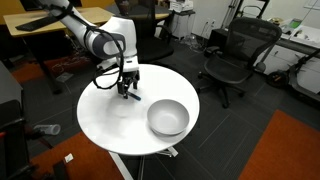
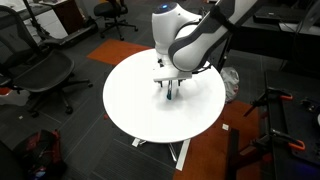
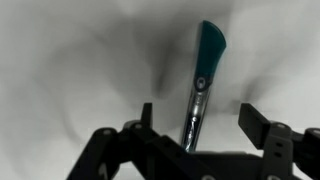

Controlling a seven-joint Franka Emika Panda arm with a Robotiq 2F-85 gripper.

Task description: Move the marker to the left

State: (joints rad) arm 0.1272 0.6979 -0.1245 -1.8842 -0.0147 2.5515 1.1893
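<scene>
The marker (image 3: pixel 203 75) is a thin dark pen with a teal-blue cap, lying on the white round table (image 1: pixel 105 125). In the wrist view it runs lengthwise between my two fingers. My gripper (image 3: pixel 198 118) is open, lowered close to the table, with a finger on each side of the marker and a gap to each. In both exterior views the gripper (image 1: pixel 127 93) (image 2: pixel 172 88) stands low over the table's far part, and the marker shows as a small dark stick under it.
A white bowl (image 1: pixel 168 118) sits on the table beside the gripper. Office chairs (image 1: pixel 232 55) (image 2: pixel 45 75), desks and floor clutter surround the table, whose edge (image 2: pixel 120 120) is near.
</scene>
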